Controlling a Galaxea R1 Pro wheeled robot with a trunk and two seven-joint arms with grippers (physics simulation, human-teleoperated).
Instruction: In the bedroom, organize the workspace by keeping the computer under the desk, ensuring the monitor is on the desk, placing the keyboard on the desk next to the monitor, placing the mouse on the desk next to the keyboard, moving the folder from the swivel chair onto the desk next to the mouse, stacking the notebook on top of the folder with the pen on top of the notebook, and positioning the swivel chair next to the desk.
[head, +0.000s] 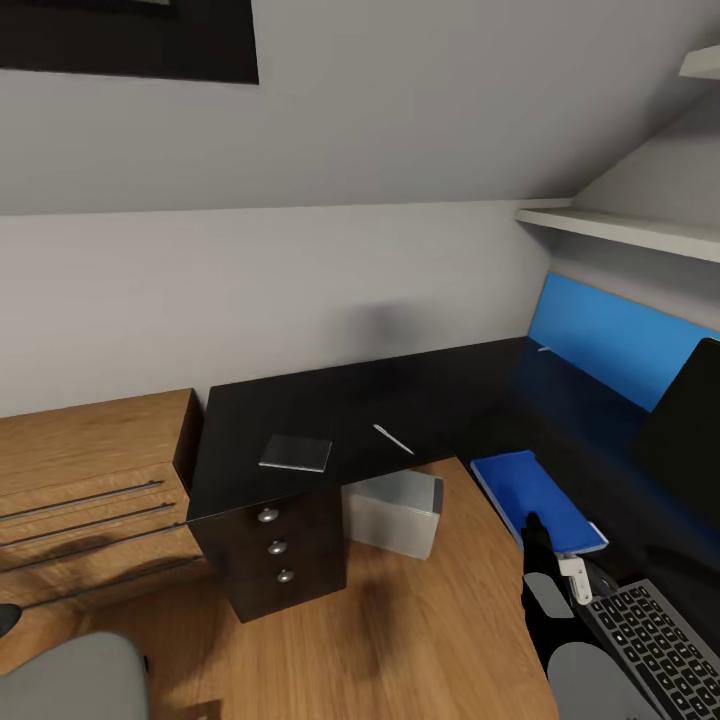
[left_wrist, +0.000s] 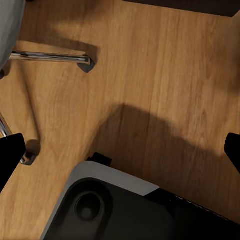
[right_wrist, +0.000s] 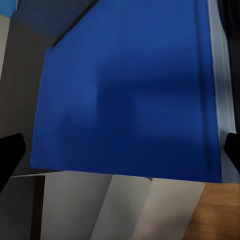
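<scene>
A bright blue folder (head: 537, 499) lies flat on the black L-shaped counter (head: 400, 400) in the lower right of the head view, its near corner at the counter's front edge. The right claw (head: 537, 535) hovers at that near edge; in the right wrist view the folder (right_wrist: 130, 90) spreads between the claw's two dark fingertips (right_wrist: 10, 155), which stand wide apart and touch nothing. Just beside the folder, toward the bottom right corner, sits the dark keyboard (head: 655, 635), and the black monitor (head: 685, 430) stands at the right edge in front of a large blue panel (head: 610, 335). Left of centre on the counter lies the small grey notebook (head: 296, 452), with the thin white pen (head: 393, 439) near it to the right, apart. Under the counter stands the light grey computer (head: 395, 510), beside three drawers with silver knobs (head: 277, 547). A light wooden drawer unit (head: 90, 480) stands at left. The grey swivel chair (head: 65, 680) shows at the bottom left. The left wrist view shows the left claw (left_wrist: 120, 155) spread open above the wooden floor (left_wrist: 165, 75), near the chair's chrome legs (left_wrist: 50, 57).
</scene>
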